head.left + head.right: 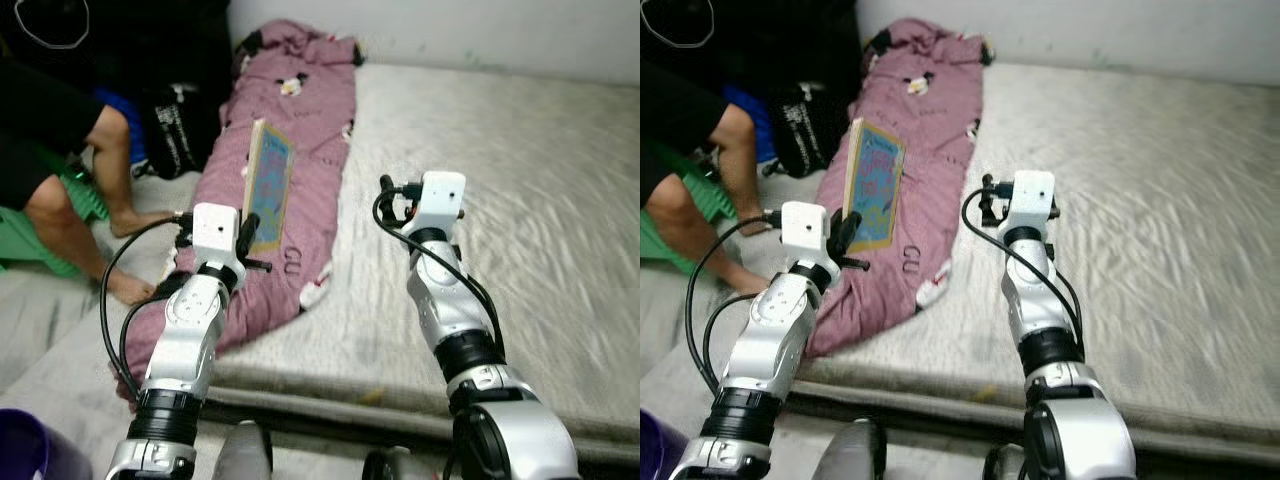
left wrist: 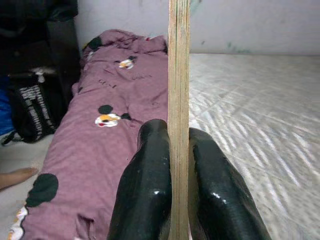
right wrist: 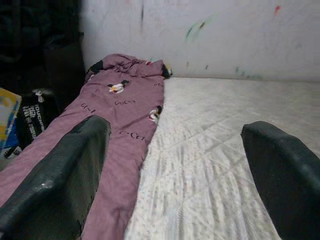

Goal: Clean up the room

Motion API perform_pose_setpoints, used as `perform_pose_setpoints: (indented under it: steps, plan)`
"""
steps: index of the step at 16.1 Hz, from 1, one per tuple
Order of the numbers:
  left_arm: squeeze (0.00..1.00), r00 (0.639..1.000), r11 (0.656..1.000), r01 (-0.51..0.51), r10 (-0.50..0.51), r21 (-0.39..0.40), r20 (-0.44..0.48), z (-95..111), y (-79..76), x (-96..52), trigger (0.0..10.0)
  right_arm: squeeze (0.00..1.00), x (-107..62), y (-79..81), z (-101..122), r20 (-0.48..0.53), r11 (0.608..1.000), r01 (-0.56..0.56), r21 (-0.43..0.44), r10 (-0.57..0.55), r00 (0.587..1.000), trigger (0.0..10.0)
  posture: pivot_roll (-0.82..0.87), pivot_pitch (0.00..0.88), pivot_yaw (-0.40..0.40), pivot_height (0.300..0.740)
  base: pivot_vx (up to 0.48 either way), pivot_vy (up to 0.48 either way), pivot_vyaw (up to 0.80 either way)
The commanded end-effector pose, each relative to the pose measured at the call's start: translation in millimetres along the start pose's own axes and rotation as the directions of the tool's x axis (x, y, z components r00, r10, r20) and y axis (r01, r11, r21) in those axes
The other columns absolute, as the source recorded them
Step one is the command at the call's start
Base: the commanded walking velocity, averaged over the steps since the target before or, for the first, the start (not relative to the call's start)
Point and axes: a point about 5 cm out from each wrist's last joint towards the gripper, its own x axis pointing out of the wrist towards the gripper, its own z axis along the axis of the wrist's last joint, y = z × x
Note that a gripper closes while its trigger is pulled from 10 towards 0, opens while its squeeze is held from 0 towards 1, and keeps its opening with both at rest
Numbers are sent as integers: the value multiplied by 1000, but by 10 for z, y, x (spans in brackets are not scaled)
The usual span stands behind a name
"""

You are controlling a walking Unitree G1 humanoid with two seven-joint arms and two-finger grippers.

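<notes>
Jaws of left gripper (image 2: 178,175) clamped on lower edge of board (image 1: 268,187), held upright over purple blanket (image 1: 300,130) on bed (image 1: 520,200); right gripper (image 3: 175,170) spread wide, empty. Looks thin, stiff, light, likely to pivot — grip better nearer mid-edge.

The person (image 1: 60,150) is cut off by the frame's edge; the book's (image 2: 178,100) cover print is unreadable.
</notes>
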Motion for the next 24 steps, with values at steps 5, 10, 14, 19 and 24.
perform_pose_setpoints:
  steps: [5, 10, 14, 19, 24]
  plan:
    - [0, 997, 1000, 18, -18, -7, 71, 127, -27, 30, 10000, 0, 11, 1, -6, -10, 1000, -11, -5, 11, 1000, 10000, 55, 0, 23, 740, 0, 0, 0]
    - [0, 996, 999, 32, -29, -43, 81, 114, -34, 0, 10000, 0, 2, 8, -15, -10, 1000, -27, -15, 26, 1000, 10000, 56, 0, 14, 740, 0, 0, 0]
    - [0, 996, 999, -10, 14, -48, 87, 101, 26, -26, 10000, 0, -11, -9, -37, -20, 999, -33, -15, 33, 999, 10000, 52, 0, 9, 740, 0, 0, -400]
    - [0, 986, 992, -107, 115, -74, 117, 49, 92, -191, 10000, 404, -121, -86, -106, -21, 999, -25, -26, 25, 999, 10000, 49, 0, -4, 740, 0, 0, -455]
    - [0, 966, 964, -231, 243, -134, 82, -73, 200, -396, 10000, 0, -269, -143, -204, -45, 1000, 0, -30, -1, 999, 0, 47, 0, -5, 740, 0, 0, 0]
